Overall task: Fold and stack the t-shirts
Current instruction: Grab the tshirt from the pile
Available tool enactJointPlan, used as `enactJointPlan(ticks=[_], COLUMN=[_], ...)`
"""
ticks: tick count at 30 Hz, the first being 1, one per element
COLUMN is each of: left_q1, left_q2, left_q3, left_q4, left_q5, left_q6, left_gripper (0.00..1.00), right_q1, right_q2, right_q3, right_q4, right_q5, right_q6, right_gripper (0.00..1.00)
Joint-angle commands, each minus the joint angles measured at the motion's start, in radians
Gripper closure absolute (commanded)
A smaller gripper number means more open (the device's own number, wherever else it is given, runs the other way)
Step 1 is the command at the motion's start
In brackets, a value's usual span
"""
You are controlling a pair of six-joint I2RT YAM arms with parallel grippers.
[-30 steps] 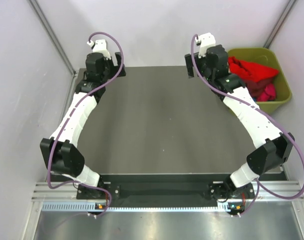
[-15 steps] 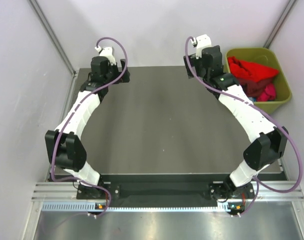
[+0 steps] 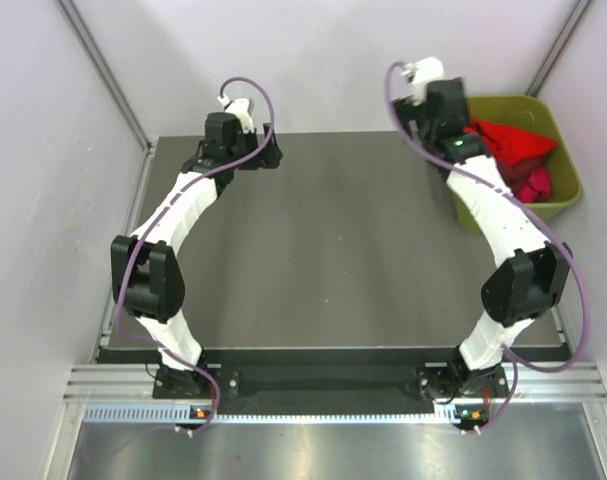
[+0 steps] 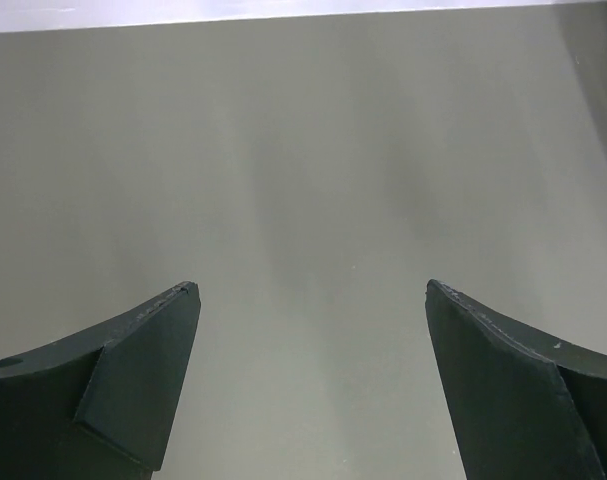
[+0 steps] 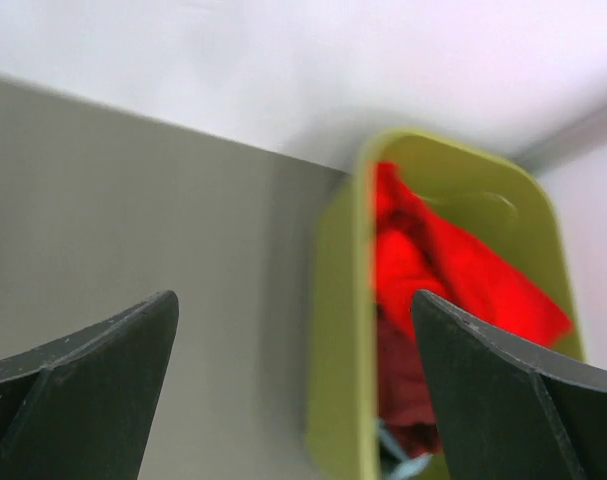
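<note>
Now, nothing lies on the table (image 3: 333, 260) yet. All the t-shirts (image 3: 510, 143) sit heaped in the tub (image 3: 571, 190) at the upper right of the overhead frame. The bright red shirt (image 5: 433, 270) is on top, with a pink shirt (image 3: 534, 186) to its lower right. My right gripper (image 5: 293, 305) hangs by the tub's upper left corner, jaws spread wide, holding nothing. My left gripper (image 4: 311, 295) is spread too, empty, over bare table at the upper left-centre of the overhead.

Step in hand, as I read it: fetch the first shirt.
- Carry the right gripper over the rim, not into it.
- Come down on the highest fold of the bright red shirt.
- Pinch near an edge or collar, so it lifts without dragging the others.
- Lift clear of the wall before swinging toward mid-table. Limp cloth will likely trail and may snag the rim.
- The left gripper is best placed near centre, ready to catch a hanging corner.

Hard to make out:
- The right wrist view is blurred. The darker cloth (image 5: 398, 390) under the red may be a maroon shirt, and I can't count the shirts.
- From above, the right fingertips are hidden beneath the right arm (image 3: 503, 225), which also covers part of the tub's left wall.
</note>
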Motion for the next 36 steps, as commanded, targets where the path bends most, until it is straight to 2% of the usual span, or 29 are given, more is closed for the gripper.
enactJointPlan(ticks=[1, 4, 6, 10, 13, 16, 27, 28, 30, 31, 34, 36], left_q1=[0.000, -0.006, -0.005, -0.005, -0.005, -0.005, -0.005, -0.005, -0.005, -0.005, -0.005, -0.005], left_q2=[-0.002, 0.002, -0.002, -0.016, -0.027, -0.038, -0.078, -0.079, -0.079, -0.078, -0.074, -0.070], left_q3=[0.049, 0.077, 0.075, 0.057, 0.048, 0.036, -0.030, -0.032, -0.035, -0.033, -0.030, -0.030], left_q4=[0.040, -0.025, -0.029, -0.032, -0.032, -0.026, -0.009, -0.009, -0.009, -0.008, -0.003, -0.002], left_q5=[0.024, -0.145, -0.207, -0.178, -0.068, -0.016, -0.009, -0.009, -0.008, -0.008, 0.000, 0.007], left_q6=[0.006, 0.017, 0.007, -0.013, -0.003, -0.014, -0.016, -0.014, -0.009, -0.009, -0.008, -0.013], left_gripper=[0.01, 0.01, 0.01, 0.01, 0.01, 0.01, 0.01, 0.01, 0.01, 0.01, 0.01, 0.01], right_q1=[-0.190, -0.307, -0.383, -0.456, -0.485, -0.505, -0.580, -0.585, -0.599, -0.600, -0.597, -0.586], right_q2=[0.008, 0.048, 0.077, 0.108, 0.134, 0.154, 0.290, 0.299, 0.312, 0.313, 0.283, 0.258], right_q3=[0.125, 0.170, 0.181, 0.171, 0.159, 0.152, 0.164, 0.168, 0.174, 0.176, 0.175, 0.170], right_q4=[0.001, -0.039, -0.055, -0.071, -0.078, -0.087, -0.055, -0.056, -0.058, -0.056, -0.056, -0.051], right_q5=[0.009, -0.024, -0.041, -0.086, -0.146, -0.175, -0.149, -0.147, -0.169, -0.172, -0.183, -0.181], right_q6=[0.076, 0.099, 0.131, 0.173, 0.186, 0.194, 0.174, 0.170, 0.163, 0.163, 0.166, 0.159], right_gripper=[0.00, 0.02, 0.02, 0.02, 0.02, 0.04, 0.13, 0.17, 0.37, 0.64, 1.00, 1.00])
